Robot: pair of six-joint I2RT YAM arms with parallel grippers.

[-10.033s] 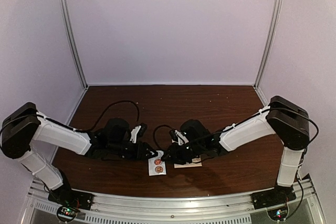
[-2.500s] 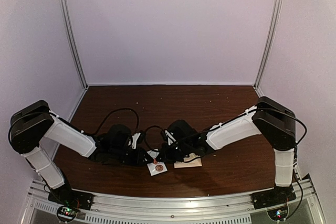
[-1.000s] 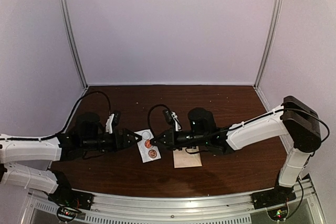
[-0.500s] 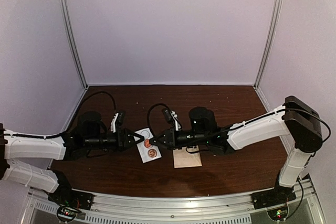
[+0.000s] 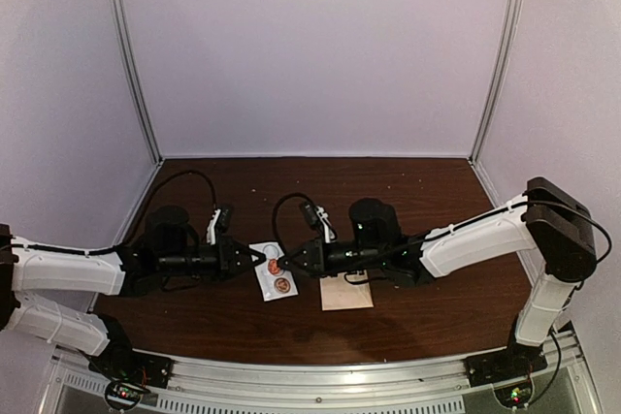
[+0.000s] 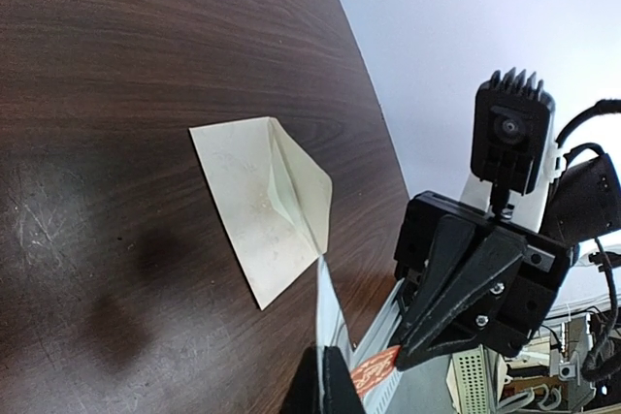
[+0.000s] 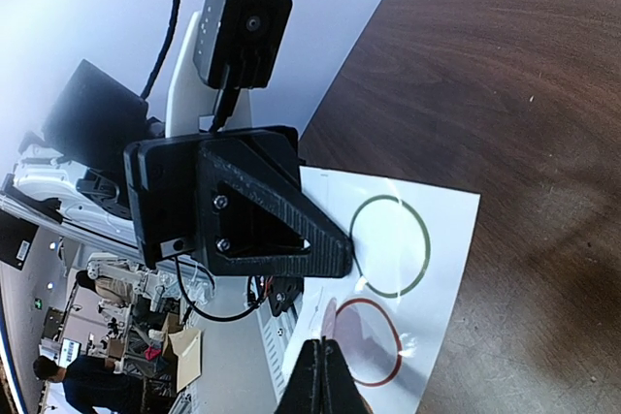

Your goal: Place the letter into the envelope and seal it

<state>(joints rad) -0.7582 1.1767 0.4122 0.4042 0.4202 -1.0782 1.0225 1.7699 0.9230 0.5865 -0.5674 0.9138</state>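
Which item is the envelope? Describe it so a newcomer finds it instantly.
On the dark wooden table, look at the near middle, just on the near side of the right arm. The pale cream paper envelope lies flat there, with a triangular flap. Unlike the white sticker sheet to its left, it carries no round red stickers.

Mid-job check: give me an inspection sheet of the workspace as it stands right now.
Surface: dark wood table, scuffed.
Job's things: envelope flat on the table, apart from both grippers; no letter seen.
Also for the job: sticker sheet with ring outlines; red sticker.
Grippers: left gripper shut on the sticker sheet's edge; right gripper shut, tip at the red sticker.
Cables: black cable loops above each wrist.
Surroundings: lilac walls, metal posts.
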